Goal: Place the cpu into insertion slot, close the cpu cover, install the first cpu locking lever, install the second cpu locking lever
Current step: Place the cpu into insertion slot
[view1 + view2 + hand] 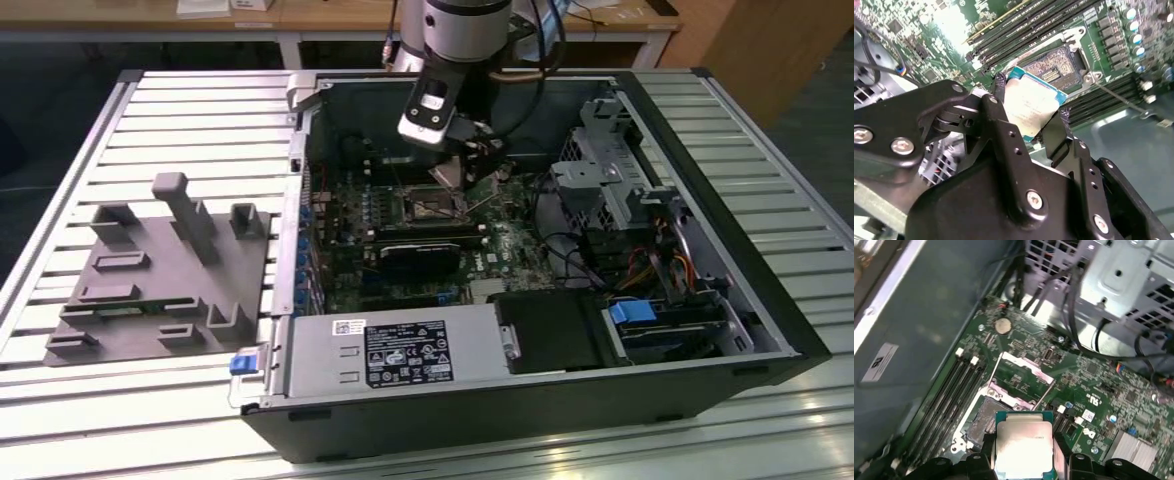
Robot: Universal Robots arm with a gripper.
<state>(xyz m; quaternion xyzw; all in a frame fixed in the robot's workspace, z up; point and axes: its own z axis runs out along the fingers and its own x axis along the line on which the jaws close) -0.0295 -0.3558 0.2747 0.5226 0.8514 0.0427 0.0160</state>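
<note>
One grey moulded fixture plate with upright posts (160, 270) lies on the slatted metal bench (200, 100) at the exterior view's left, just beside an open black computer case (534, 425). Inside the case, a grey power-supply box (387, 352) sits along the near wall, with a green motherboard (400, 270) behind it and a silvery perforated drive cage (614, 180) toward the exterior view's right. The black claw (461, 165) hangs over the middle of the board, clamped by its edges on the small flat square cpu with a pale metal top (1031, 107) (1024, 445). The chip is held in the air, tilted, just above the small square dark insertion slot with a silvery rim (1054, 67) (985, 422), whose contact field lies uncovered. Beyond the slot in the first wrist view, the thin silvery cpu cover with its square cutout (1026, 367) stands swung open.
</note>
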